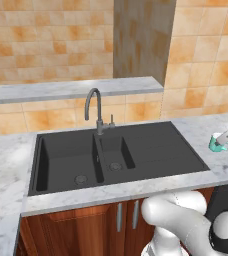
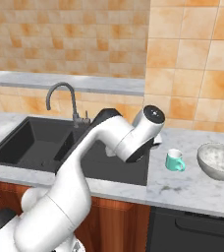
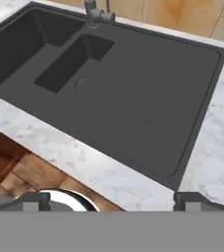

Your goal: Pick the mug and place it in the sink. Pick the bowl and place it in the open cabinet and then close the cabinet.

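Wide spread, pincer, nothing between the two dark tips low in the hand view. Aimed down at the flat drainboard of the sink, front lip of that black slab just above the tips, marble bench running across below it.

Mug upright on the bench at centre right of the right base view, just right of the sink's right edge, loop handle turned toward lower right of frame. Same mug at the far right edge of the left base view, partly behind a white arm link. Bowl further right again, near the mug but apart from it, also on the bench.

Key relation for the coming reach: mug off to the right of where the hand looks, beyond the sink's right rim, so outside the hand view's present field. Judged need: swing of the wrist rightward across the drainboard edge, then descent over the mug. No long axis to speak of on so round a body; only the handle breaks the symmetry, so closing across the cup wall with the handle left clear of the tips seems the safer line.

Task barely begun by the look of it: mug not yet in a basin, bowl still on the bench.
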